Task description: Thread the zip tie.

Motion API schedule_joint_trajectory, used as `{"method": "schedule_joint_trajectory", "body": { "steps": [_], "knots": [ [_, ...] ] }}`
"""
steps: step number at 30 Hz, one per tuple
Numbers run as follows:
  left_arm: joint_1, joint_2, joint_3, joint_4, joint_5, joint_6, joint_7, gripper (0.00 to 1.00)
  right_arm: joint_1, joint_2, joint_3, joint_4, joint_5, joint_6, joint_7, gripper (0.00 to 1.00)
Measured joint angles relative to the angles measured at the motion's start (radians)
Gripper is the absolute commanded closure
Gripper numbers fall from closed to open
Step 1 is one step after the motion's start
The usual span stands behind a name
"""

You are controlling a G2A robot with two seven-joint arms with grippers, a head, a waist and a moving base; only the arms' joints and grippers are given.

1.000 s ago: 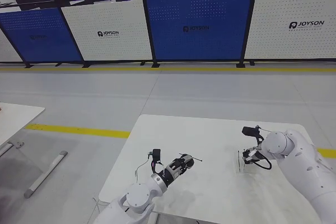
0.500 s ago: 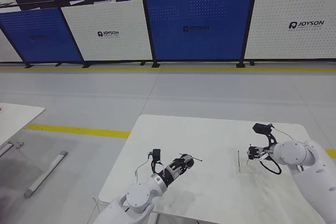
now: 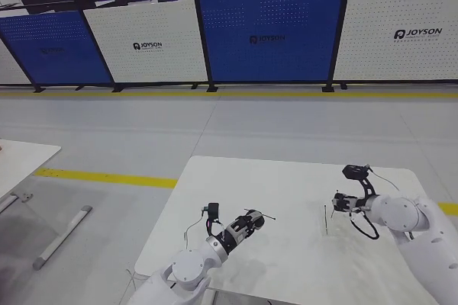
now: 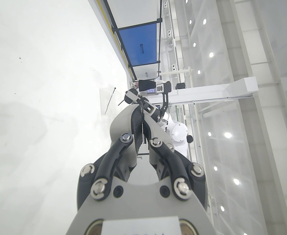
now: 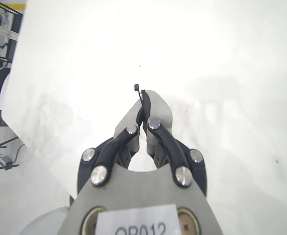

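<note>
White table, grey floor with a yellow line behind it, then blue and white pegboard panels, each with a small logo print, not read here.

Left gripper is near the table's near-left edge, fingers pressed together on a thin black strip; the top view has the strip sticking out on both sides of the tips. In its own wrist view the left gripper shows the pads tight together with a dark line between them.

Right gripper is over the right side of the table, well apart from the left one. Its wrist view shows the tips pinching a black zip tie, square head poking just past the fingertips.

A second, loose zip tie lies on the table just beside the right gripper, not touching it. The left wrist view catches it flat on the surface with the right gripper farther off.

White label on the right gripper's base, print cut off at the frame edge.
</note>
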Motion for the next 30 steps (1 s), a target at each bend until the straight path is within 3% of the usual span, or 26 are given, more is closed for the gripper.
{"method": "schedule_joint_trajectory", "body": {
  "steps": [5,9,30],
  "knots": [
    [0.0,0.0,0.0,0.0,0.0,0.0,0.0,1.0,-0.086,0.032,0.096,-0.088,-0.015,-0.081,-0.071,1.0],
    [0.0,0.0,0.0,0.0,0.0,0.0,0.0,1.0,-0.149,0.048,0.142,-0.156,-0.012,-0.127,-0.073,1.0],
    [0.0,0.0,0.0,0.0,0.0,0.0,0.0,1.0,-0.153,0.049,0.145,-0.158,-0.006,-0.129,-0.066,1.0]
  ]
}}
